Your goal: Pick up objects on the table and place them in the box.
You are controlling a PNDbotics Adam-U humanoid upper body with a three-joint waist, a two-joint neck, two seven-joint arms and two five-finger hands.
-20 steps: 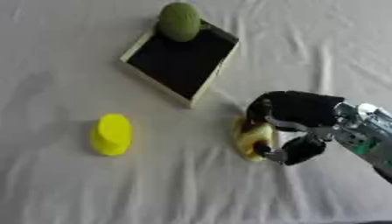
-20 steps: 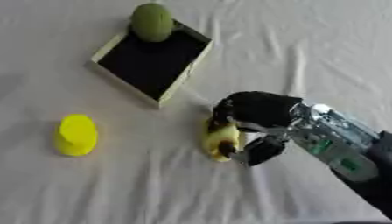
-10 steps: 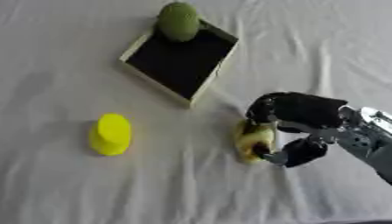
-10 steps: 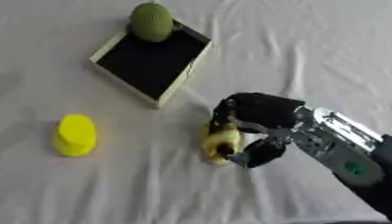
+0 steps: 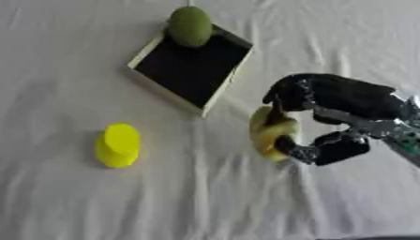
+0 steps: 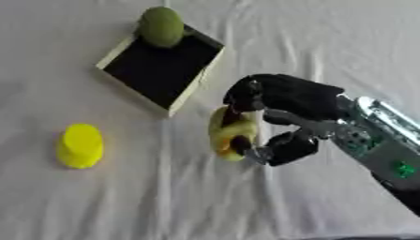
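1. Pale yellow object (image 6: 227,133): is held above the white cloth of the counter (image 5: 74,201), just right of the box's near corner. No label, brand or writing can be read on it or on anything else here.
2. Against the earlier pictures: the object has been lifted off the cloth, and my right hand has stayed wrapped round it; the yellow cylinder and the green fruit have not shifted.
3. My right hand (image 6: 283,105): it comes in from the right, fingers curled over the object's top and far side, thumb (image 6: 275,149) hooked under its near end. The hand is clamped on the object. The object has left the cloth.
4. Box (image 5: 160,91): black inside, pale rim, set askew up and left of the object, apart from my hand.
5. Green fruit (image 5: 190,26): rests at the box's far corner, on or over the rim.
6. Yellow cylinder (image 5: 118,144): stands on the cloth well left of the object, near the box's near side.
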